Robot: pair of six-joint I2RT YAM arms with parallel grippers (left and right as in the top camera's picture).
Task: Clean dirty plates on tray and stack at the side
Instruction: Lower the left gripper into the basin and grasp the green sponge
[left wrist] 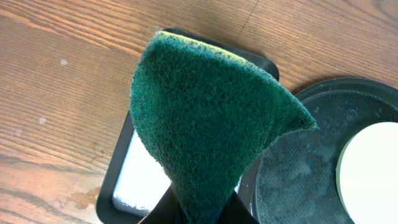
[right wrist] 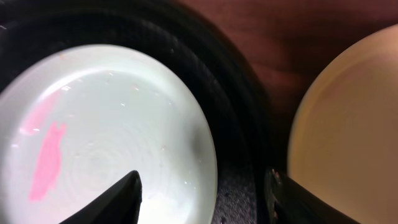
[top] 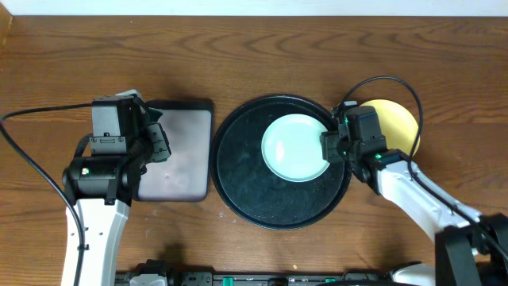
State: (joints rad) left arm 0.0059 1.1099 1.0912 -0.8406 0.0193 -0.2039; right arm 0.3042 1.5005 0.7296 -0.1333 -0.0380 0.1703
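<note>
A pale mint green plate (top: 295, 147) with pinkish smears (right wrist: 46, 155) lies on the large round black tray (top: 238, 183). A pale yellow plate (top: 397, 119) lies on the table just right of the tray. Only one mint plate shows. My right gripper (top: 333, 147) is open at the tray's right rim. In the right wrist view (right wrist: 202, 193) one finger is over the mint plate's edge and the other is by the tray rim next to the yellow plate (right wrist: 348, 124). My left gripper (left wrist: 205, 214) is shut on a dark green sponge (left wrist: 205, 118), held over the rectangular tray.
A smaller rectangular black tray with a grey inside (top: 178, 159) sits left of the round tray, under my left gripper (top: 159, 143). It shows in the left wrist view (left wrist: 124, 180), with the round tray (left wrist: 298, 168) to its right. Cables trail from both arms.
</note>
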